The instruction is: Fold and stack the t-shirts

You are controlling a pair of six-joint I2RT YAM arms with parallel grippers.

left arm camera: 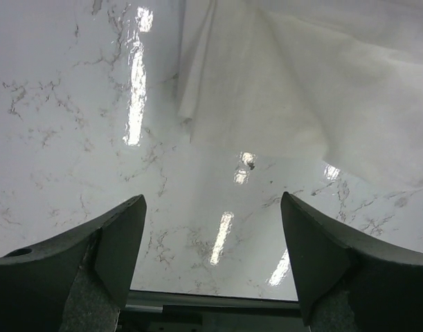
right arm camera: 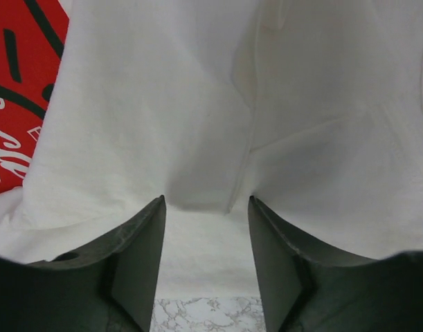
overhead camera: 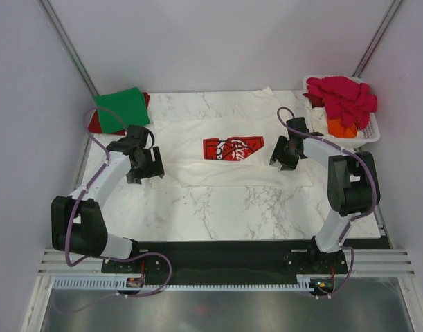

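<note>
A large white t-shirt (overhead camera: 190, 149) with a red chest print (overhead camera: 232, 148) lies spread across the middle of the table. My left gripper (overhead camera: 147, 173) is at its left edge, open over bare marble (left arm camera: 212, 199), and the shirt's hem (left arm camera: 301, 90) lies just beyond the fingertips. At the shirt's right side my right gripper (overhead camera: 284, 162) is open and low over the white cloth (right arm camera: 205, 200). A small fold lies just past its tips and the red print (right arm camera: 24, 83) is to its left. A green shirt (overhead camera: 121, 109) lies folded on a red one (overhead camera: 93, 124) at the back left.
A white slatted basket (overhead camera: 372, 131) at the back right holds bunched magenta shirts (overhead camera: 343, 97) and an orange one (overhead camera: 341, 127). Bare marble table (overhead camera: 218, 214) stretches between the white shirt and the arm bases. Walls close in the left, right and back.
</note>
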